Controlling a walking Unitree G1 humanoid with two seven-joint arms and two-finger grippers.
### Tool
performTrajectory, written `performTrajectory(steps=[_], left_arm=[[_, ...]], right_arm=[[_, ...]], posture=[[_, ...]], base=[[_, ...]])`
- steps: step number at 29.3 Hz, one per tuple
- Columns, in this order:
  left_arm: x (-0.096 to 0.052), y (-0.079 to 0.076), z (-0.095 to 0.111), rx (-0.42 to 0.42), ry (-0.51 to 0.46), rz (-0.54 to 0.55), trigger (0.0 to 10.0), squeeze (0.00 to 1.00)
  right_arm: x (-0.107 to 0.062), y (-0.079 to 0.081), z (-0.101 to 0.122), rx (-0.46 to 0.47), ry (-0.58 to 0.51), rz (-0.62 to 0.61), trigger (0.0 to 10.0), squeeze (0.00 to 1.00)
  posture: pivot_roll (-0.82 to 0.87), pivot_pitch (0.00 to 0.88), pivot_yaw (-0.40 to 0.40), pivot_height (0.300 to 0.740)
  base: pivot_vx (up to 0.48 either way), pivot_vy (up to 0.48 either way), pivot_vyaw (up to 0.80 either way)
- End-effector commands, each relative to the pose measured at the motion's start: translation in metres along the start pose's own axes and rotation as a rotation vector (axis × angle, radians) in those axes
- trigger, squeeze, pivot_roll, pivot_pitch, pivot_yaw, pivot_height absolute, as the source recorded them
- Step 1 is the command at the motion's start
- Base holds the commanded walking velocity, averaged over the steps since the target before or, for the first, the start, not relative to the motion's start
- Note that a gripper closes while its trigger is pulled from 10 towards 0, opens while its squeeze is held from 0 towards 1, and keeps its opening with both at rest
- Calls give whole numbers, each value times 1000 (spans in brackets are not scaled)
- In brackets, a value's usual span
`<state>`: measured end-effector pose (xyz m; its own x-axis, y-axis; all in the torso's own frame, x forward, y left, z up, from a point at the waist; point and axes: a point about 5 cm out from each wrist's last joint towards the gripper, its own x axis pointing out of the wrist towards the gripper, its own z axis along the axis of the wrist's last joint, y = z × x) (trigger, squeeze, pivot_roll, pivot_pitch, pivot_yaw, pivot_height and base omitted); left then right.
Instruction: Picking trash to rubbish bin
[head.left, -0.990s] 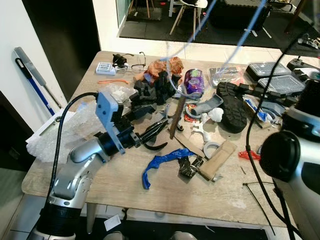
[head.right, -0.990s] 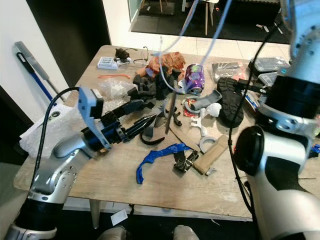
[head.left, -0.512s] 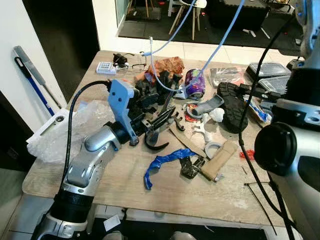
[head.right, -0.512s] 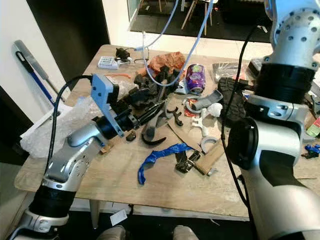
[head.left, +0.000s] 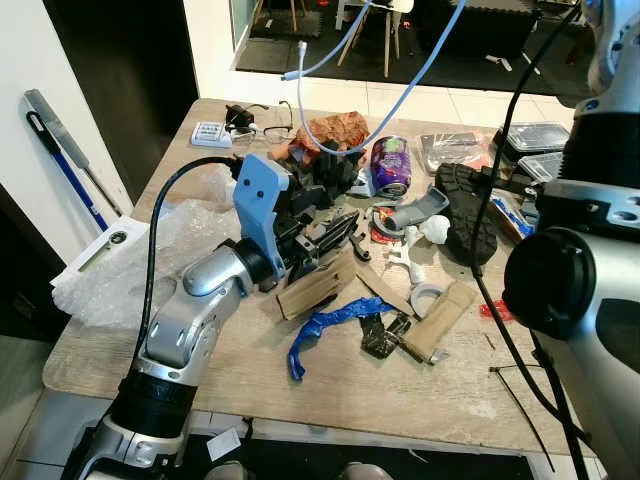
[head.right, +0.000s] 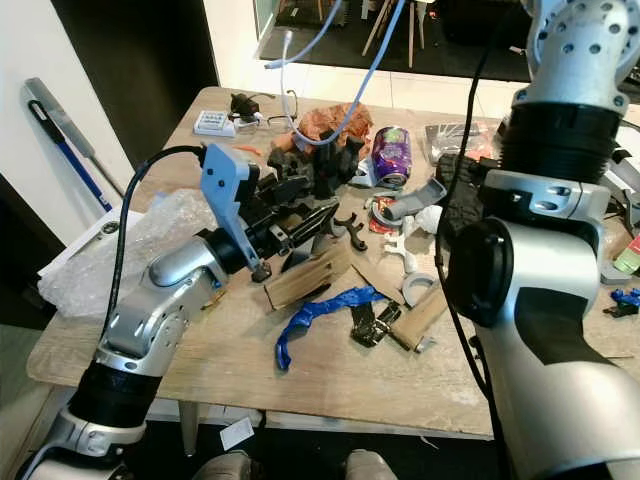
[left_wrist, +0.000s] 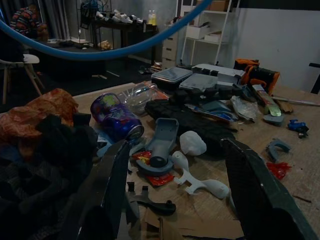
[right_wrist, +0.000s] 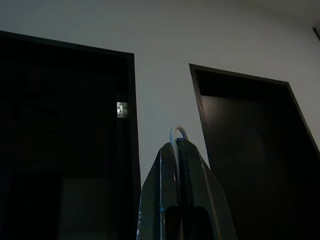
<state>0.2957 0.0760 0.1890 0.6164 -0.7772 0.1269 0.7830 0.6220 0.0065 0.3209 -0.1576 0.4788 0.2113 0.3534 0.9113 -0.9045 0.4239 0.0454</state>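
Observation:
Trash is heaped on a wooden table (head.left: 330, 400): a crushed purple can (head.left: 389, 165), orange crumpled paper (head.left: 335, 130), a blue strip (head.left: 325, 325), black scraps (head.left: 300, 190) and a cardboard strip (head.left: 315, 288). My left gripper (head.left: 338, 230) hovers open just above the cardboard strip's far end, at the edge of the black scraps. In the left wrist view its fingers (left_wrist: 112, 185) stand wide apart, with the can (left_wrist: 117, 120) and white plastic bits (left_wrist: 192, 145) beyond them. My right arm (head.left: 590, 230) reaches up high. The right gripper (right_wrist: 176, 145) is shut on a thin pale cable (right_wrist: 178, 131).
A black shoe (head.left: 465, 210) and plastic boxes (head.left: 545, 150) lie at the right. Crumpled clear wrap (head.left: 130, 260) covers the table's left edge. A blue cable (head.left: 400, 95) hangs looped over the pile. A broom (head.left: 60, 150) leans on the left wall.
My left arm has pushed forward and right into the pile, staying level. The cardboard strip now lies flat below the gripper. The hanging cable has swung.

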Motion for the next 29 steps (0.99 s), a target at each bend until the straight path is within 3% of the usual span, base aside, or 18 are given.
performTrajectory(steps=[1, 6, 12, 14, 16, 18, 26, 29], left_arm=[[0, 1, -2, 4, 20, 6, 10000, 0], [-10, 13, -2, 44, 11, 58, 10000, 0], [-28, 19, -1, 61, -14, 44, 10000, 0], [-30, 20, -2, 66, -12, 42, 10000, 0], [-35, 20, -3, 71, -6, 29, 10000, 0], [-50, 21, -6, 86, 12, -18, 10000, 0], [-62, 22, -10, 73, 41, -53, 10000, 0], [-67, 28, -11, -24, 14, 48, 10000, 0]], right_arm=[[6, 5, 4, -19, -10, 31, 0, 0], [-10, 11, -8, -48, 130, 115, 0, 0], [-36, 21, -24, -91, 327, 235, 0, 0], [-39, 22, -25, -94, 345, 240, 0, 0], [-43, 21, -25, -100, 365, 242, 0, 0], [-59, 20, -25, -110, 429, 236, 0, 0], [-83, 19, -37, -93, 526, 191, 0, 0], [-110, 18, -51, -58, 577, 92, 0, 0]], posture=[[12, 0, -67, 740], [5, 0, -63, 740], [0, 0, -60, 740], [0, 0, -60, 740], [-3, 0, -60, 740], [-3, 0, -60, 740], [-5, 0, -61, 740], [-7, 0, -56, 740]], base=[[0, 0, 0], [0, 0, 0], [0, 0, 0], [0, 0, 0], [0, 0, 0], [0, 0, 0], [0, 0, 0], [0, 0, 0]])
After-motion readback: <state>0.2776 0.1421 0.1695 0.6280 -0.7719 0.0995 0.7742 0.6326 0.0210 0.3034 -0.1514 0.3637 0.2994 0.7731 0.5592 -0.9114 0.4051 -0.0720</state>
